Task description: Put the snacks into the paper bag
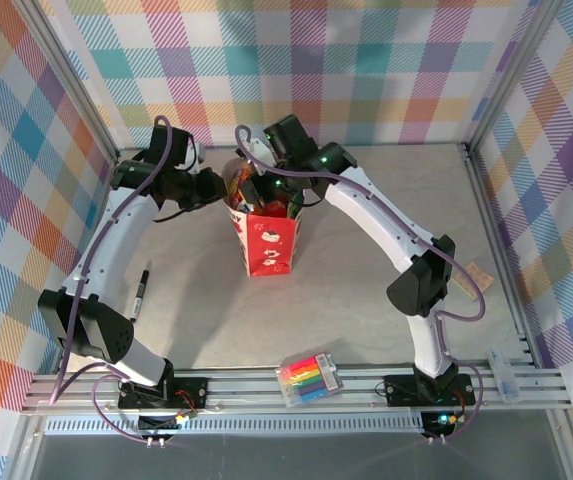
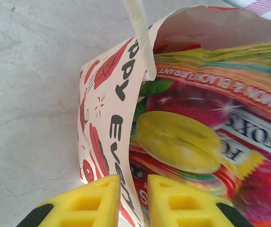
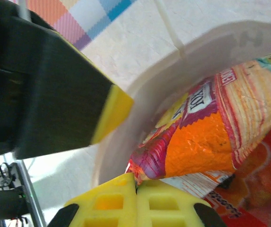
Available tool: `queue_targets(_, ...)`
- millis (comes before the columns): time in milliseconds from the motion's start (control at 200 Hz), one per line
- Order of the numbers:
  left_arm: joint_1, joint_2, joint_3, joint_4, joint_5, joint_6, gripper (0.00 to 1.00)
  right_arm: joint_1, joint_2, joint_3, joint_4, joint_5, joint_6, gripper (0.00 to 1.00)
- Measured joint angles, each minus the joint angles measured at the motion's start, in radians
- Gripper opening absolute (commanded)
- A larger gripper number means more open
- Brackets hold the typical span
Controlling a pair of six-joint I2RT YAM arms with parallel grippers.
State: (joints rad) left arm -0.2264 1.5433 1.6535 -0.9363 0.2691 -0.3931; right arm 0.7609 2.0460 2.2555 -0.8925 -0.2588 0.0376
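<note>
Bag (image 1: 266,245) upright, centre frame on tabletop (image 1: 366,300). Left claw (image 2: 134,182) part open around the bag wall, bottom of wrist view. Right claw (image 3: 136,184) closed at bag mouth, orange pouch (image 3: 196,146) corner touching its tips. Snacks (image 2: 187,137) inside bag.

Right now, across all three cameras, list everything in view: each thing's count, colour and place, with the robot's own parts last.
paper bag: one, white and red, upright mid-table.
snacks: several, count hidden, red, orange, yellow-green, inside the bag.
orange pouch: one of them, orange and purple, at the bag's mouth.
black pen: one, black, left of the bag.
marker pack: one, clear with rainbow markers, near edge.
tan scrap: one, tan, table's right edge.
clear plastic piece: one, clear, front rail at right.
table: one, grey.
left gripper: one, yellow fingers, part open around the bag's wall.
right gripper: one, yellow fingers, shut on the orange pouch's corner.
</note>
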Motion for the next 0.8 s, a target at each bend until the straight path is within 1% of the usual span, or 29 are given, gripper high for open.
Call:
queue_targets(120,0.0,0.0,0.0,0.0,0.0,0.0,0.22,-0.003,-0.001,-0.004,-0.021,0.061,-0.001,0.0)
queue_targets(240,0.0,0.0,0.0,0.0,-0.001,0.0,0.22,-0.021,-0.02,-0.056,-0.027,0.117,0.0,0.0)
queue_targets(455,0.0,0.0,0.0,-0.001,0.0,0.0,0.22,-0.075,-0.029,-0.101,-0.064,0.156,0.003,0.0)
queue_targets(635,0.0,0.0,0.0,-0.001,0.0,0.0,0.22,-0.075,-0.029,-0.101,-0.084,0.206,0.003,0.0)
queue_targets(700,0.0,0.0,0.0,-0.001,-0.001,0.0,0.22,-0.074,-0.029,-0.101,-0.088,0.216,0.003,0.08)
queue_targets(740,0.0,0.0,0.0,-0.001,0.0,0.0,0.23,-0.074,-0.029,-0.101,-0.091,0.219,0.003,0.17)
queue_targets(800,0.0,0.0,0.0,-0.001,0.0,0.0,0.23,-0.074,-0.029,-0.101,-0.097,0.226,0.006,0.27)
